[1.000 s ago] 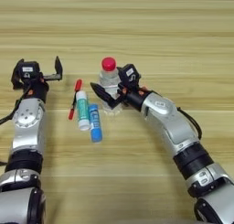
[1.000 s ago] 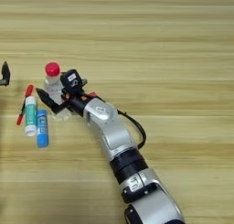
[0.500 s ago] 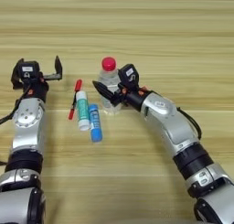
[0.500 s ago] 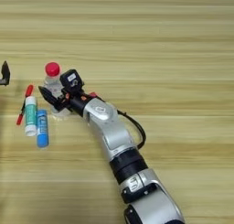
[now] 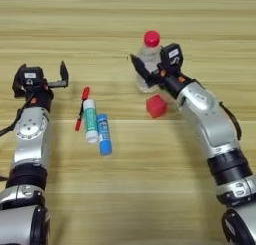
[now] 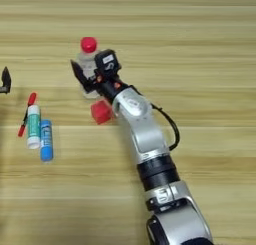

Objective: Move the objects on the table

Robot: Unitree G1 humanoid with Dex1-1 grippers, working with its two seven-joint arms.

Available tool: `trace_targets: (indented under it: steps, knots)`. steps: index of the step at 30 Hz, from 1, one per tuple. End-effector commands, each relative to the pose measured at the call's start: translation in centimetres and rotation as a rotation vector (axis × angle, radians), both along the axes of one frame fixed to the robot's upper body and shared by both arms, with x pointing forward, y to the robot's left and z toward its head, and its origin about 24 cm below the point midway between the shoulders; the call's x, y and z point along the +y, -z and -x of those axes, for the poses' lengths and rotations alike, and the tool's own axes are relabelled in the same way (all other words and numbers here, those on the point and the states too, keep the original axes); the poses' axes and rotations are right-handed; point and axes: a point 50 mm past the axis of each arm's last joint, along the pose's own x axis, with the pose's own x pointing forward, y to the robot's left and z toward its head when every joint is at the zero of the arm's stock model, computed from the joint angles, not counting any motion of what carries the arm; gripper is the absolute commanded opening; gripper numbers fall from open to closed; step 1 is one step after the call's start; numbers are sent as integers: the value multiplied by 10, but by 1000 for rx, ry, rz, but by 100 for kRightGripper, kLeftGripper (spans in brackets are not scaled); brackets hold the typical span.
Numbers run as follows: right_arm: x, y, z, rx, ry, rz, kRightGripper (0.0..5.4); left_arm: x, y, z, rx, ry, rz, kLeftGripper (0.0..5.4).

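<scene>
Right gripper [image 5: 148, 69] is at the bottle [image 5: 149, 59], fingers closed on its clear body approx mid-height; one black finger [image 5: 138, 69] shows on the bottle's left side, the other is by the wrist housing on its right. Bottle is held upright in the air w/ red cap on top, toward the far middle of the table [image 5: 125, 199]. Red cube [image 5: 156, 106] sits just in front of the bottle, beside the right forearm, apart from the fingers.

Left gripper [image 5: 42, 79] is over at the left side of the table, fingers spread wide w/ nothing between them; one finger [image 5: 63, 73] sticks up on its right side. It's well apart from all the objects.

Between the 2 arms, nearer the left one: red pen [image 5: 81, 108], white tube [image 5: 90, 121] w/ green label and blue glue stick [image 5: 104, 135] lie side by side, roughly parallel, pen leftmost and glue stick rightmost & closest to the robot. Tube and glue stick look touching; pen is just beside the tube
</scene>
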Motion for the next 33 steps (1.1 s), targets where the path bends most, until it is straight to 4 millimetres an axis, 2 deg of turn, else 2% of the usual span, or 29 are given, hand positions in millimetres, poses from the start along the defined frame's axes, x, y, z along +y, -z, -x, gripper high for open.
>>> trace_targets:
  steps: [1, 3, 7, 12, 17, 22, 33]
  knots:
    - [-25, -34, -7, -116, 136, -4, 334, -5, -4, -2, -16, 9, 0, 540]
    - [-40, -35, -9, -109, 208, 1, 334, -6, -4, -1, -18, 10, 0, 540]
    - [-72, -20, -9, -20, 357, 5, 334, -6, -4, -1, -19, 12, 2, 540]
    - [-89, 6, -5, 99, 423, 20, 333, -7, -4, -1, -19, 12, 2, 540]
    - [-92, 28, -1, 198, 428, 3, 333, -7, -4, -1, -18, 11, 1, 540]
    - [-86, 43, 3, 248, 404, -4, 333, -7, -4, -1, -19, 10, 1, 540]
    - [-82, 55, 1, 245, 393, 3, 331, -6, -5, -1, -23, 6, 3, 540]
